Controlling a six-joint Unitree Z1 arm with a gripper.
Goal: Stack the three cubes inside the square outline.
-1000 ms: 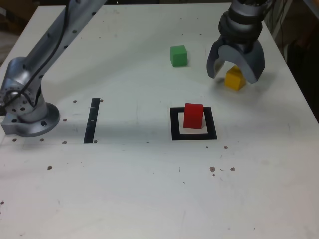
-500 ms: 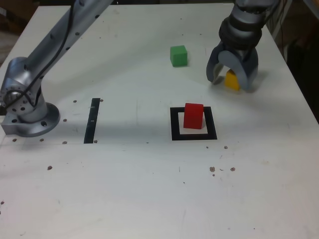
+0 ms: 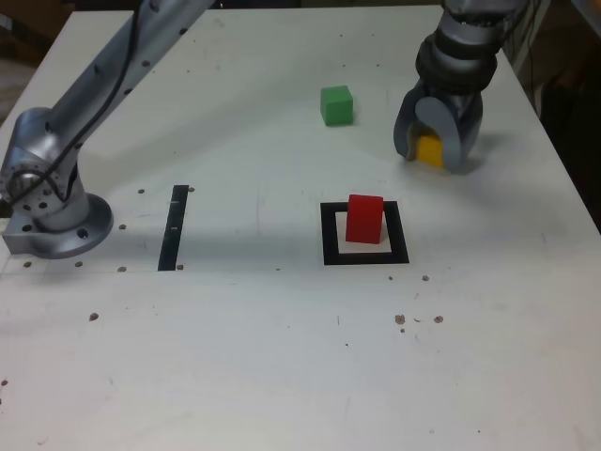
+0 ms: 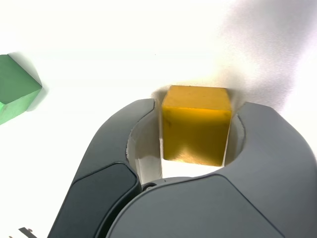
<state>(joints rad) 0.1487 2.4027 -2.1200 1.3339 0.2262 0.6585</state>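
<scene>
With its jaws drawn in on both sides of the yellow cube, the gripper is best kept level and closed squarely before any lift, the red cube standing nearer the arm's base inside the square outline

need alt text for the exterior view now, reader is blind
A gray robot gripper closes around a yellow cube on a white table. A red cube sits inside a black square outline nearer the camera, and a green cube stands to the gripper's left in the view.
</scene>
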